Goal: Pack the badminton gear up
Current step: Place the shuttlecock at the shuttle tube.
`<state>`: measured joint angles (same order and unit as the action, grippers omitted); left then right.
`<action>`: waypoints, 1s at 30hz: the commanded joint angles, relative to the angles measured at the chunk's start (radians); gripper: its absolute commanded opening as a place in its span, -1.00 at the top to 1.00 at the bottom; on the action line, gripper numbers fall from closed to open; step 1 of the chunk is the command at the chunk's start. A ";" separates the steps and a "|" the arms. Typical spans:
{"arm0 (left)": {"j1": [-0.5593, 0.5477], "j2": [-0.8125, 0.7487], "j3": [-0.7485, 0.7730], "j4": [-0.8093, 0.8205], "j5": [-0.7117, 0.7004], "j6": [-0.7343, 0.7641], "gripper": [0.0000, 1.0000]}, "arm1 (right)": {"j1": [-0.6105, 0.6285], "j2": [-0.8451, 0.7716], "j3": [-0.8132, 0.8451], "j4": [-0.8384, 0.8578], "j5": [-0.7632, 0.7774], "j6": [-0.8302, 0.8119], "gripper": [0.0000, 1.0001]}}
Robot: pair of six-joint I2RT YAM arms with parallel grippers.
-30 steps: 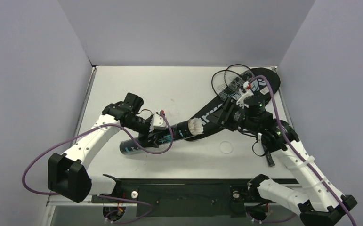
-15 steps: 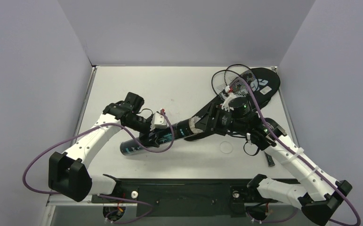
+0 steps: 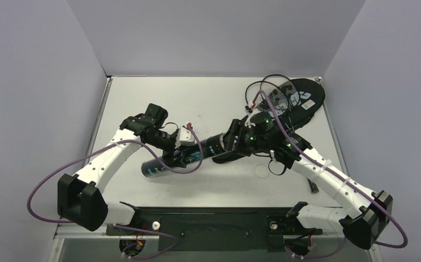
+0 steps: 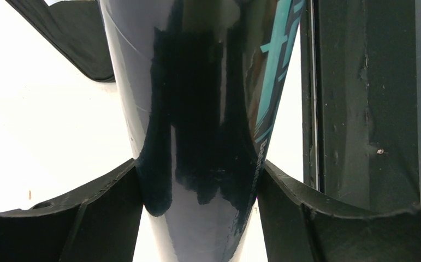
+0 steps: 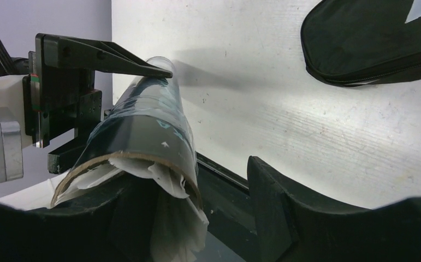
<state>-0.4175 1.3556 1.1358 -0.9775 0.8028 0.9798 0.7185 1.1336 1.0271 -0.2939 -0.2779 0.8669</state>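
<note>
Little of the packing looks done. The long black tube with teal print lies slanted across the middle of the white table, lower end toward the bottom left and open end toward the centre. It is outside the black racket-shaped fabric bag with white lettering.

The left gripper is clamped across the tube's middle. In the left wrist view, both black fingers press against its glossy sides.

The right gripper sits at the tube's open end with its jaws spread wide. In the right wrist view the cardboard rim lies toward the left side of the gap, well clear of the other finger, so nothing is gripped there. Ragged white feathery material, probably shuttlecocks, pokes out of the mouth, so the tube appears filled but uncapped. No cap is visible.

The two thin black rackets with oval strung heads rest in the upper right of the overhead frame. Their heads overlap the wide end of the bag and seem to lie on top of it, not inside. The right arm hides part of their handles and the bag's middle. Whether the bag is unzipped cannot be told.

What seems to remain is pushing the feathers in, sliding the rackets and tube into the bag, and closing it.
</note>
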 commanded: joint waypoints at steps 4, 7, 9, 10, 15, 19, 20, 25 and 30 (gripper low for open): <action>-0.004 -0.011 0.063 -0.009 0.075 0.006 0.83 | 0.039 0.048 -0.005 0.088 -0.004 0.024 -0.07; -0.004 -0.013 0.066 -0.013 0.080 0.007 0.83 | 0.046 0.055 -0.019 0.114 -0.004 0.037 -0.07; -0.006 -0.014 0.067 -0.015 0.082 0.008 0.83 | 0.050 0.062 -0.025 0.132 -0.008 0.046 -0.06; -0.006 -0.014 0.068 -0.016 0.084 0.008 0.83 | 0.052 0.066 -0.026 0.135 -0.009 0.048 -0.07; -0.006 -0.020 0.061 -0.019 0.083 0.011 0.84 | 0.052 0.068 -0.019 0.127 -0.007 0.041 -0.06; -0.006 -0.029 0.043 -0.021 0.075 0.021 0.84 | -0.016 -0.003 -0.010 0.065 -0.033 0.022 -0.07; -0.006 -0.030 0.040 -0.021 0.074 0.023 0.84 | -0.060 -0.042 -0.015 0.060 -0.045 0.022 -0.07; -0.005 -0.035 0.026 -0.021 0.064 0.030 0.84 | -0.182 -0.147 -0.020 0.020 -0.124 0.019 -0.10; -0.006 -0.031 0.031 -0.017 0.066 0.026 0.84 | -0.186 -0.167 -0.035 0.001 -0.133 0.014 -0.10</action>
<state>-0.4175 1.3560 1.1374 -1.0027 0.8101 0.9977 0.5308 0.9684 0.9993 -0.2623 -0.3737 0.8955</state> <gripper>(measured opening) 0.754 0.550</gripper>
